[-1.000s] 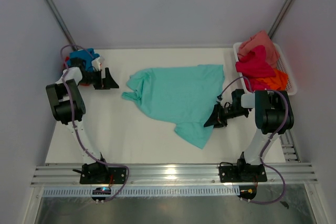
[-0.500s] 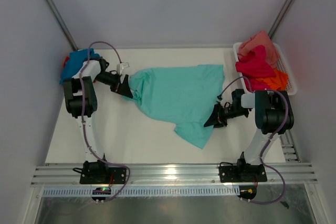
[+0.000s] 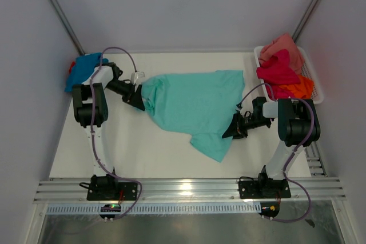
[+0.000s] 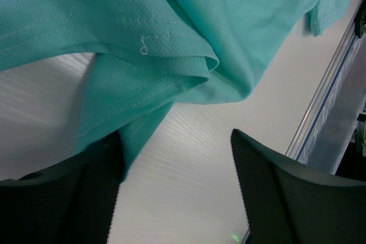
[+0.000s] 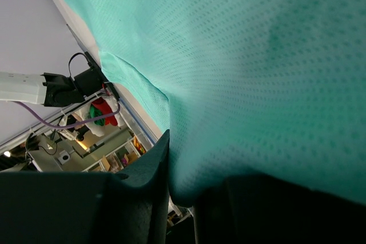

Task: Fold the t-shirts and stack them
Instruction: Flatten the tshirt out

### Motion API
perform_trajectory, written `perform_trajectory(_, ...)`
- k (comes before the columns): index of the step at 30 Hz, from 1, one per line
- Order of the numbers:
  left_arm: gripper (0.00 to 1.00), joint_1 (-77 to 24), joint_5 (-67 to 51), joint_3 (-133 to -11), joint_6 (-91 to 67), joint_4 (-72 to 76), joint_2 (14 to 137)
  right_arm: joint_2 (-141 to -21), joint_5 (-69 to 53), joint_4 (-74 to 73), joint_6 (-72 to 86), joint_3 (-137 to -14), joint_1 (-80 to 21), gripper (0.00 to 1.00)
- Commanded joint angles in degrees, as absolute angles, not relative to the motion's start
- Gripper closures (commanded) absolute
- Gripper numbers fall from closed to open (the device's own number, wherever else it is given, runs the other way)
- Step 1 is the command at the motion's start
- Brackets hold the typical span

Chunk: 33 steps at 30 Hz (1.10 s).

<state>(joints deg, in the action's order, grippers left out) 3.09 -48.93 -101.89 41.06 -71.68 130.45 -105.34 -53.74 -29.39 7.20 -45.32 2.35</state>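
Note:
A large mint-teal t-shirt (image 3: pixel 194 107) lies spread and rumpled in the middle of the table. My left gripper (image 3: pixel 137 98) is at its left sleeve. In the left wrist view that gripper (image 4: pixel 174 192) stands open over bare table, and a sleeve hem of the t-shirt (image 4: pixel 189 21) drapes over the tip of one finger (image 4: pixel 63 198). My right gripper (image 3: pixel 231 131) is slightly open at the shirt's right lower edge; in the right wrist view the teal cloth (image 5: pixel 257 55) lies between its fingers (image 5: pixel 183 198). A blue t-shirt (image 3: pixel 86 67) sits at the back left.
A white mesh basket (image 3: pixel 315 87) at the back right holds salmon pink (image 3: pixel 283 47), magenta (image 3: pixel 277 72) and orange (image 3: pixel 297 88) t-shirts. A bit of red cloth (image 3: pixel 71 67) shows beside the blue one. An aluminium rail (image 3: pixel 189 187) runs along the near edge.
My left arm has swung from the blue pile at the back left over to the teal shirt's left sleeve. The right arm and its gripper have not moved.

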Motion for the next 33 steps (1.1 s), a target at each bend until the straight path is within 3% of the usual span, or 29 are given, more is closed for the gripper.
perform_trajectory(1, 0.33, 3.34, -49.04, -103.71, 43.94, -74.35, 129.81, -103.8, -51.94, -27.42, 5.54, -45.09, 2.11, 0.79)
perform_trajectory(3, 0.87, 3.34, -49.57, -104.06, 44.65, -75.67, 130.08, -104.06, -52.12, -27.51, 5.54, -45.18, 2.11, 0.79)
perform_trajectory(4, 1.0, 3.34, -49.92, -104.41, 44.56, -75.85, 130.25, -104.06, -52.21, -27.51, 5.45, -45.26, 2.11, 0.79)
perform_trajectory(5, 1.0, 3.34, -50.18, -104.5, 45.0, -76.11, 130.25, -104.06, -52.29, -27.6, 5.45, -45.35, 2.11, 0.79)
perform_trajectory(9, 1.0, 3.34, -50.19, -105.46, 44.91, -77.25, 129.73, -103.62, -52.56, -27.86, 5.01, -45.53, 2.11, 0.97)
perform_trajectory(18, 1.0, 3.43, -55.46, -118.37, 39.41, -80.95, 125.96, -99.85, -56.16, -32.07, 1.24, -51.93, 2.11, 0.97)
perform_trajectory(22, 1.0, 3.43, -55.46, -121.82, 31.14, -75.08, 121.48, -96.95, -56.86, -38.92, -3.33, -59.75, 2.11, 0.97)
perform_trajectory(33, 1.0, 3.6, -47.2, -119.27, 15.12, -55.56, 108.82, -98.87, -54.5, -60.55, -12.74, -98.33, 2.28, 0.97)
